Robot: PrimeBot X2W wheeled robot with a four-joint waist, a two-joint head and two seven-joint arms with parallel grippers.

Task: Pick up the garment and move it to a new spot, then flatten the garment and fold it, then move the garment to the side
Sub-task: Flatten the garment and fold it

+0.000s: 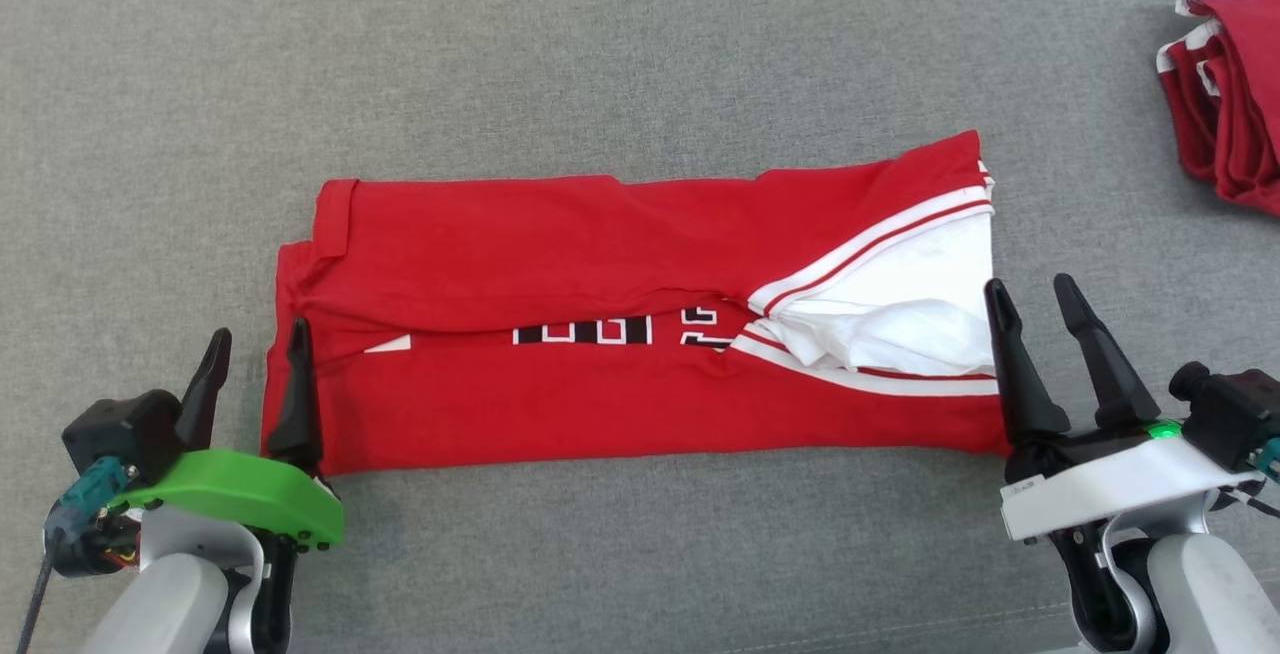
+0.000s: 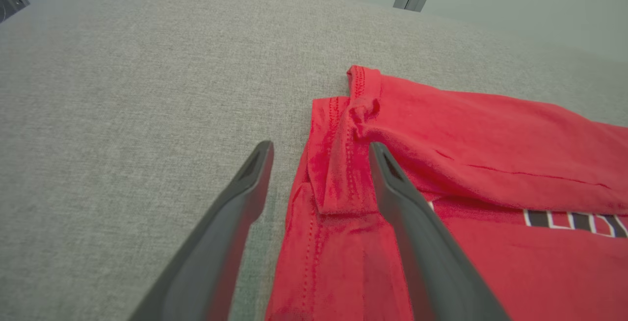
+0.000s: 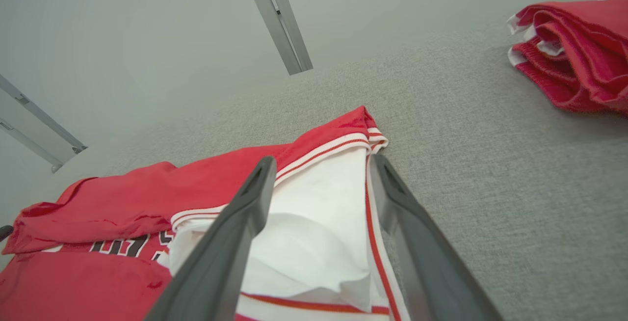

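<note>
a grey fabric surface (image 1: 640, 44) runs past every edge of the head view. on it, centred before the robot, the red garment (image 1: 560, 264) lies folded into a long strip running left to right, its upper flap laid down over the lower half. a crumpled white panel (image 1: 900, 294) edged with red and white stripes shows at the strip's right end. at the far upper right, well apart from the strip, a pile of red and white cloth (image 1: 1235, 104) is cut off by the frame, so what it holds cannot be told.

the left gripper (image 1: 260, 329) stands at the strip's left end, fingers spread and grasping nothing; in the left wrist view one finger is over the red hem and the other over bare grey fabric. the right gripper (image 1: 1030, 282) stands at the right end, likewise spread with nothing in its grip, the garment's striped corner between its fingers in the right wrist view. whether any fingertip touches the cloth cannot be made out.

black and white lettering (image 1: 610, 329) peeks from under the upper flap, too covered to read. a pale metal bar (image 3: 277, 16) crosses the blurred background of the right wrist view.
</note>
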